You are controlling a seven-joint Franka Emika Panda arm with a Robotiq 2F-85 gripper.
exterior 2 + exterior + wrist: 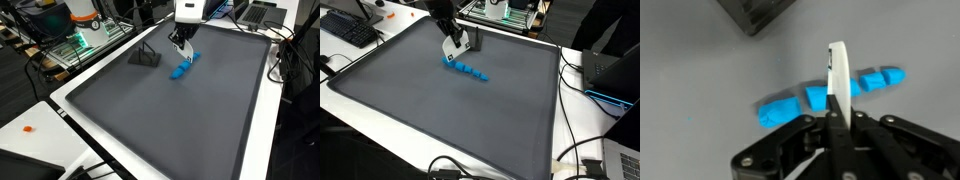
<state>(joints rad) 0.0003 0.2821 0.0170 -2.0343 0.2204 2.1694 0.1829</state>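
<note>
The wrist view shows the tool [837,58] pinched shut over the blue blocks [790,105]. An exterior view shows the whole black stand [145,57], upper left of them.

table [50,125]: white top, showing as a pale border all round the mat.
mat [170,120]: dark grey sheet over most of the table, spreading out beneath the claw [181,48].
blue blocks [183,68]: a close row on the mat, right under the claw.
dark stand [145,56]: on the mat just beside the claw, apart from the blocks.
keyboard [350,30]: on the white border, well away from the claw.
orange bit [28,128]: on the white border, far from the claw.
</note>
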